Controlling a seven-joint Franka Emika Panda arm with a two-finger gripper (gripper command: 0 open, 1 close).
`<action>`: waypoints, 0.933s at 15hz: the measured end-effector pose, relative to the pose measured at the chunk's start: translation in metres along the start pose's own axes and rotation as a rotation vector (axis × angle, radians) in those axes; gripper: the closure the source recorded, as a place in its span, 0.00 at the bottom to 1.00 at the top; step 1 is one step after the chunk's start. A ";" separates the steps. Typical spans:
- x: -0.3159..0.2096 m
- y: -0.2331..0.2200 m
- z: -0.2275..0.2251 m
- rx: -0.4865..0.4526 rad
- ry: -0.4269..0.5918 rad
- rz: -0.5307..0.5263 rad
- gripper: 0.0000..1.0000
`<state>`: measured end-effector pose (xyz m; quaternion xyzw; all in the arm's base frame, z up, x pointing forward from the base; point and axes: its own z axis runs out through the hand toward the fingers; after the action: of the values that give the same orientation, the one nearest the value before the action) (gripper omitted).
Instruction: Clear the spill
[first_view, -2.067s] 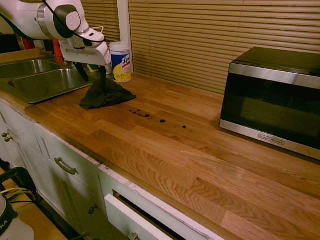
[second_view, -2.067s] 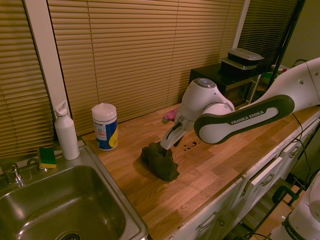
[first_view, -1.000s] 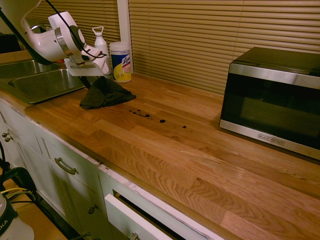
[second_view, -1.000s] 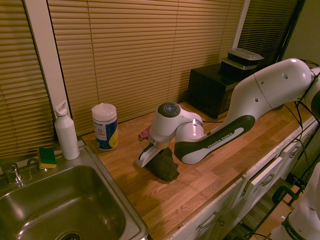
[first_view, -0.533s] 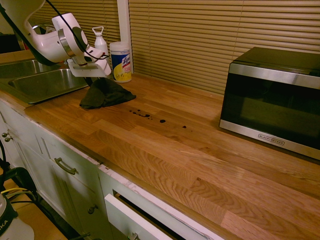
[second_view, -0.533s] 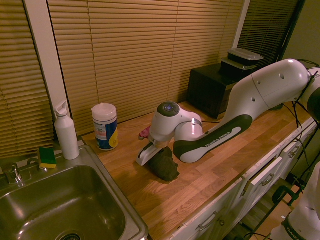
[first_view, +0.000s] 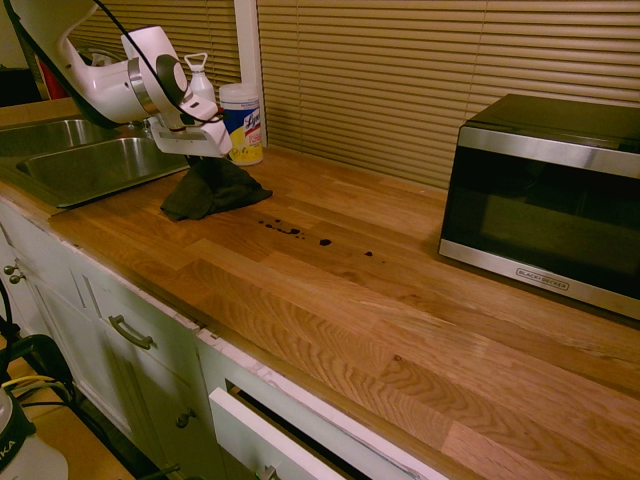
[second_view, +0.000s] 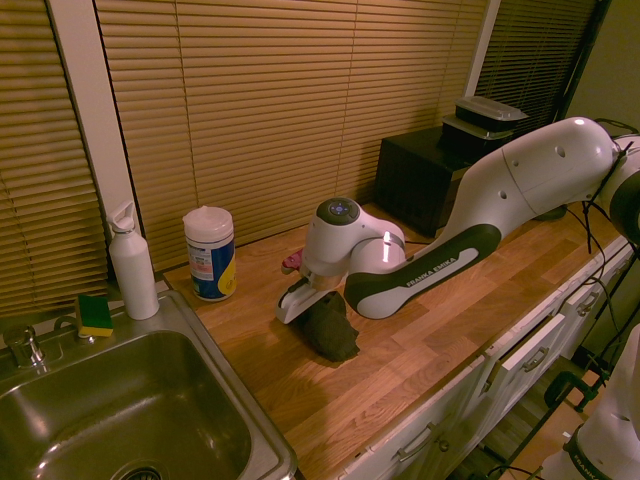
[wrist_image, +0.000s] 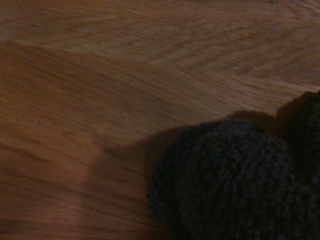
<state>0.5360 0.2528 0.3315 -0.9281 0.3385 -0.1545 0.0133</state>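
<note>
The spill (first_view: 295, 232) is a thin trail of small dark drops and smears on the wooden counter (first_view: 330, 300), running right from beside the cloth. The dark grey-black cloth (first_view: 212, 188) lies bunched at the trail's left end; it also shows in the second exterior view (second_view: 328, 328) and close up in the wrist view (wrist_image: 235, 180). My gripper (first_view: 197, 158) is tilted low over the cloth's sink-side edge, closing on a raised fold of it. In the second exterior view the arm hides the spill.
A steel sink (first_view: 80, 165) lies left of the cloth. A wipes canister (first_view: 241, 122) and a white bottle (second_view: 132, 262) stand by the blinds, with a sponge (second_view: 95, 313) at the sink rim. A microwave (first_view: 545, 200) stands far right.
The hand has tipped from upright to low and slanted, then slid a little toward the spill. The cloth is only now being gripped and has hardly changed.
</note>
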 end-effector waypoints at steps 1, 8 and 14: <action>0.005 0.002 0.001 -0.002 -0.002 0.010 1.00; 0.047 0.029 0.008 0.001 -0.004 0.085 1.00; 0.091 0.087 0.016 0.025 -0.003 0.169 1.00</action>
<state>0.5527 0.1270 0.3300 -0.8963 0.4134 -0.1556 0.0386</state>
